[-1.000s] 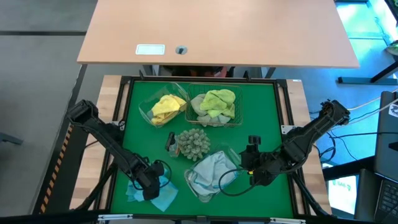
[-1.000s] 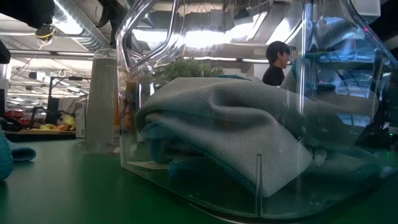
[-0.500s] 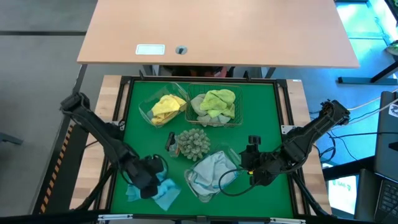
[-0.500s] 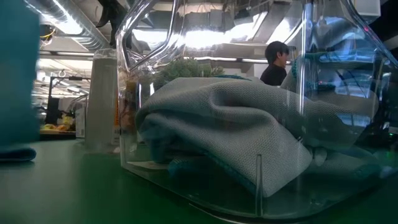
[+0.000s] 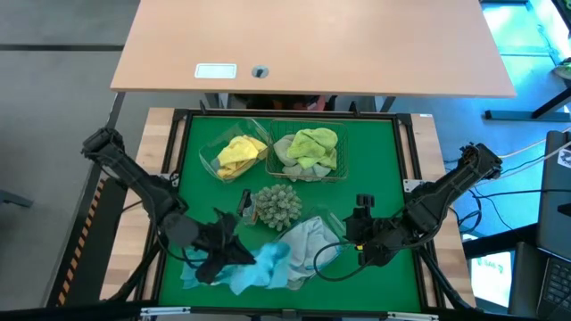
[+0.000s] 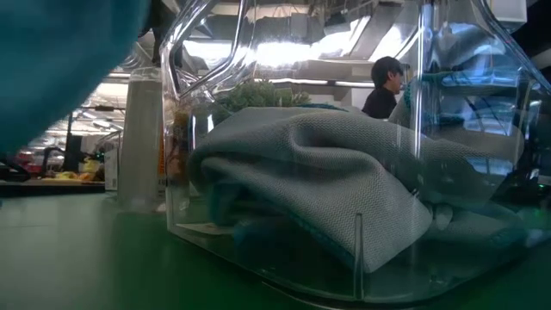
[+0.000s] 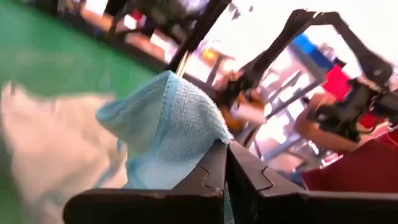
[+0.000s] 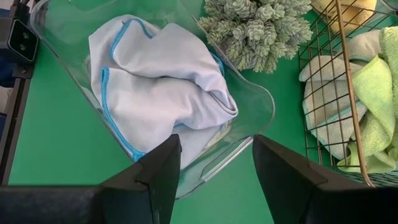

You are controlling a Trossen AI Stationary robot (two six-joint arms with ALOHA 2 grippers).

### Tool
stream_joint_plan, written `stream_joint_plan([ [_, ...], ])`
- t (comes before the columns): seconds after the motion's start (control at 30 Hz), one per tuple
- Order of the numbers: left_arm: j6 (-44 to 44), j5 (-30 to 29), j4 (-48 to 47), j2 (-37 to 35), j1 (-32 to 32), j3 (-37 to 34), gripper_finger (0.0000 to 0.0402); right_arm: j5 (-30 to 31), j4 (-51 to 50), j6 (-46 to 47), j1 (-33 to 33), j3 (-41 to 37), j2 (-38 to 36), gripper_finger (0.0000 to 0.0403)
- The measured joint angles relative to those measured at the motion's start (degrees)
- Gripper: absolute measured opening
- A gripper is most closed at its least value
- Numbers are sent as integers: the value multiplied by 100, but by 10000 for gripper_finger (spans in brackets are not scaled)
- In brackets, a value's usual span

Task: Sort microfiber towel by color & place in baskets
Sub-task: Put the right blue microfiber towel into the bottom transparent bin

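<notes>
Green tabletop [image 5: 375, 169]. Clear tub [image 5: 332, 234] just beside spiky ball [image 5: 277, 204], pale cloth [image 8: 165, 87] inside. Left gripper [image 5: 234, 254] pinching blue towel [image 5: 266, 266] at the tub's edge, off the tabletop. Right gripper [image 5: 360, 234] spread, beside tub's other end, holding nothing.

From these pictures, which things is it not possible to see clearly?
- Low view: the wire-mesh basket and the yellow towel's tub are hidden behind the near clear tub.
- Low view: a blue blur fills the corner; its shape is unreadable.
- High view: the left gripper jaws are too small and dark to read.
- Left wrist view: the blue towel below the jaws is cut off by the edge.
</notes>
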Motion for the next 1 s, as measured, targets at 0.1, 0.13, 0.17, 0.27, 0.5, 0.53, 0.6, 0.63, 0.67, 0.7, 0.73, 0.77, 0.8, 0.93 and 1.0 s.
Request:
stream_joint_plan([
  [0.1, 523, -8, 550, 15, 174, 0, 0, 1, 0, 0, 0, 0, 0, 198],
  [0.13, 696, -13, 779, 14, 242, 0, 0, 2, 1, 0, -2, 0, -2, 198],
  [0.17, 854, -10, 983, 12, 307, 0, 0, 4, 1, 0, -2, 0, 0, 198],
  [0.27, 1284, 57, 1499, 12, 483, 0, 0, 4, 1, 0, -2, 0, 0, 198],
  [0.5, 1682, 70, 1986, 21, 852, 0, 0, 4, 0, 0, -2, 0, 0, 198],
  [0.53, 1685, 71, 2060, 48, 913, 0, 0, 4, 1, 0, 0, 0, 0, 198],
  [0.6, 1705, 79, 2161, 124, 1011, 0, 0, 4, 1, 0, -2, 0, 0, 198],
  [0.63, 1740, 80, 2226, 186, 1051, 0, 0, 4, 1, -1, -1, 0, 0, 198],
  [0.67, 1808, 82, 2290, 258, 1095, 0, 0, 4, 1, -2, 0, 0, 0, 198],
  [0.7, 1863, 82, 2369, 335, 1138, 0, 0, 4, 1, -1, -2, 0, 0, 198],
  [0.73, 1918, 86, 2457, 408, 1181, 0, 0, 4, 1, -3, -2, 0, 0, 198],
  [0.77, 1981, 84, 2540, 489, 1211, 0, 0, 4, 1, -3, 0, 0, 0, 198],
  [0.8, 2034, 84, 2636, 568, 1241, 0, 0, 6, 1, -3, -1, 0, 0, 198],
  [0.93, 2202, 90, 3116, 923, 1322, 0, 0, 4, 1, -2, -1, 0, 0, 198],
  [1.0, 2283, 181, 3360, 1093, 1344, 0, 0, 4, 1, -1, -2, 0, 0, 198],
])
